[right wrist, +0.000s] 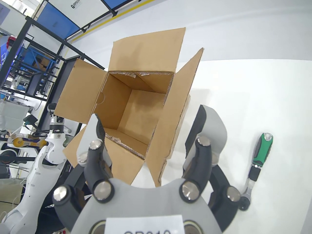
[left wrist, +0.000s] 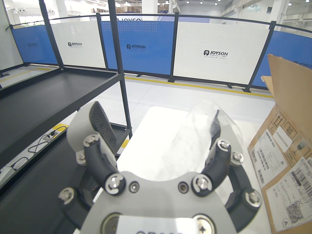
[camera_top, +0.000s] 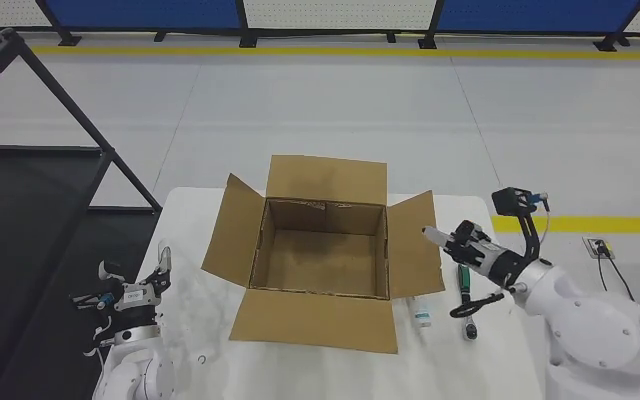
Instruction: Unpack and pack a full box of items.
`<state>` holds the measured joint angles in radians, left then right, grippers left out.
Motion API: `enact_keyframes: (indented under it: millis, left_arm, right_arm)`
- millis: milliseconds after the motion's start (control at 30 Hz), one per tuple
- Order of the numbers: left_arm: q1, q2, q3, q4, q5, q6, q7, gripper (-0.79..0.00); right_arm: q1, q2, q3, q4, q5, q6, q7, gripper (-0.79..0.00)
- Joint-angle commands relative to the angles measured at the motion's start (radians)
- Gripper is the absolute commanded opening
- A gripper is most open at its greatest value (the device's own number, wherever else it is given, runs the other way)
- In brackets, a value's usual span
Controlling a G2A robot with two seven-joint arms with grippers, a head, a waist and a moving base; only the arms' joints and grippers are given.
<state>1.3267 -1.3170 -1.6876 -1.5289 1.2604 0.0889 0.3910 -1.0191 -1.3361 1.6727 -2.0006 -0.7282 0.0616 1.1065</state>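
Cardboard box [camera_top: 318,262] stands open and empty just ahead of the right gripper [right wrist: 149,120], fingers spread; green-handled ratchet [right wrist: 258,159] lies beside that gripper, judged unpacked and awaiting return. Left gripper [left wrist: 156,113], likewise spread, has the box off to one side.

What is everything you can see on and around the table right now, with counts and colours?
cardboard box: one, brown, mid-table, flaps open, nothing seen inside
ratchet wrench: one, green and black handle, on the table right of the box
small bottle-like item: one, whitish, between the box and the wrench; too small to identify
clear plastic: one piece, see-through, by the left gripper's finger
table: one, white
shelf rack: one, black, beside the table
fence panels: several, blue and white, behind
left gripper: open, left of the box
right gripper: open, right of the box
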Motion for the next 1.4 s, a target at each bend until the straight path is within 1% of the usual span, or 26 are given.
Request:
enact_keyframes:
  millis: [0, 67, 100, 133, 167, 233, 267, 300, 333, 433, 500, 633, 733, 800, 900, 1000, 1200, 1367]
  left_arm:
    - [0.000, 0.000, 0.000, 0.000, 0.000, 0.000, 0.000, 0.000]
    - [0.000, 0.000, 0.000, 0.000, 0.000, 0.000, 0.000, 0.000]
    - [0.000, 0.000, 0.000, 0.000, 0.000, 0.000, 0.000, 0.000]
    - [0.000, 0.000, 0.000, 0.000, 0.000, 0.000, 0.000, 0.000]
    - [0.000, 0.000, 0.000, 0.000, 0.000, 0.000, 0.000, 0.000]
    - [0.000, 0.000, 0.000, 0.000, 0.000, 0.000, 0.000, 0.000]
    - [0.000, 0.000, 0.000, 0.000, 0.000, 0.000, 0.000, 0.000]
    - [0.000, 0.000, 0.000, 0.000, 0.000, 0.000, 0.000, 0.000]
    - [0.000, 0.000, 0.000, 0.000, 0.000, 0.000, 0.000, 0.000]
    - [0.000, 0.000, 0.000, 0.000, 0.000, 0.000, 0.000, 0.000]
    - [0.000, 0.000, 0.000, 0.000, 0.000, 0.000, 0.000, 0.000]
    - [0.000, 0.000, 0.000, 0.000, 0.000, 0.000, 0.000, 0.000]
    - [0.000, 0.000, 0.000, 0.000, 0.000, 0.000, 0.000, 0.000]
    - [0.000, 0.000, 0.000, 0.000, 0.000, 0.000, 0.000, 0.000]
    - [0.000, 0.000, 0.000, 0.000, 0.000, 0.000, 0.000, 0.000]
    - [0.000, 0.000, 0.000, 0.000, 0.000, 0.000, 0.000, 0.000]
    - [0.000, 0.000, 0.000, 0.000, 0.000, 0.000, 0.000, 0.000]
    - [0.000, 0.000, 0.000, 0.000, 0.000, 0.000, 0.000, 0.000]
  right_arm:
    - [0.018, 0.002, 0.001, 0.025, -0.013, 0.029, -0.032, -0.139]
    - [0.020, 0.005, 0.011, 0.039, -0.035, 0.060, -0.051, -0.154]
    - [0.022, 0.006, 0.020, 0.054, -0.022, 0.085, -0.061, -0.182]
    - [0.022, 0.007, 0.027, 0.064, -0.024, 0.098, -0.069, -0.249]
    - [0.022, 0.009, 0.042, 0.090, -0.048, 0.135, -0.084, -0.369]
    - [0.027, 0.011, 0.050, 0.123, -0.028, 0.154, -0.091, -0.459]
    - [0.030, 0.013, 0.055, 0.149, -0.023, 0.157, -0.085, -0.526]
    - [0.039, 0.015, 0.056, 0.186, -0.001, 0.150, -0.064, -0.640]
    - [0.048, 0.018, 0.053, 0.219, 0.000, 0.146, -0.039, -0.785]
    - [0.083, 0.024, 0.028, 0.303, 0.007, 0.134, 0.009, -0.785]
    - [0.115, 0.025, -0.010, 0.378, 0.015, 0.120, 0.023, -0.785]
    - [0.155, 0.022, -0.077, 0.480, 0.044, 0.088, 0.001, -0.785]
    - [0.174, 0.015, -0.113, 0.564, 0.130, 0.045, -0.054, -0.785]
    - [0.183, 0.013, -0.121, 0.620, 0.193, -0.002, -0.068, -0.785]
    - [0.205, 0.012, -0.133, 0.698, 0.280, -0.070, -0.059, -0.785]
    - [0.230, 0.014, -0.146, 0.768, 0.315, -0.115, -0.057, -0.785]
    - [0.268, 0.014, -0.184, 0.855, 0.375, -0.182, -0.059, -0.785]
    - [0.289, 0.016, -0.218, 0.883, 0.377, -0.198, -0.076, -0.785]
